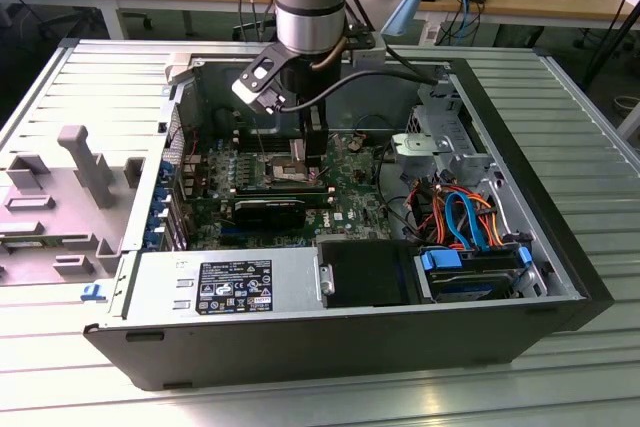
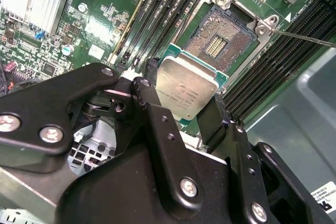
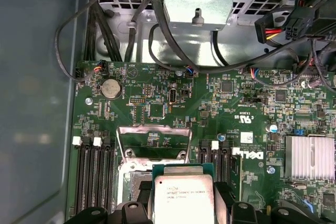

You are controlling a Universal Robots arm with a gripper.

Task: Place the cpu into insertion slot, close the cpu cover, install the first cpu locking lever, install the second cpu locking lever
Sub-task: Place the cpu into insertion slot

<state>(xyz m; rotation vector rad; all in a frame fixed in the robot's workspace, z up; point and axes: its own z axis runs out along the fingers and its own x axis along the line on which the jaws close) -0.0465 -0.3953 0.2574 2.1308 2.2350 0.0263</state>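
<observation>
Because the slot (image 2: 220, 40) lies bare, its dark centre empty, the gripper (image 2: 181, 92) hangs close over it. The fingers (image 2: 212, 120) are clamped on opposite edges of the cpu (image 2: 186, 85), which is held flat, metal top up, and I judge it not yet seated. In the first wrist view the cover (image 3: 152, 132) stands swung back off the slot, leaving the way open. Inside the open case (image 1: 560, 257) sit the green board (image 1: 355, 202), a power supply (image 1: 225, 282) at the near side, and a cabled drive (image 1: 470, 267) at the exterior view's right.
</observation>
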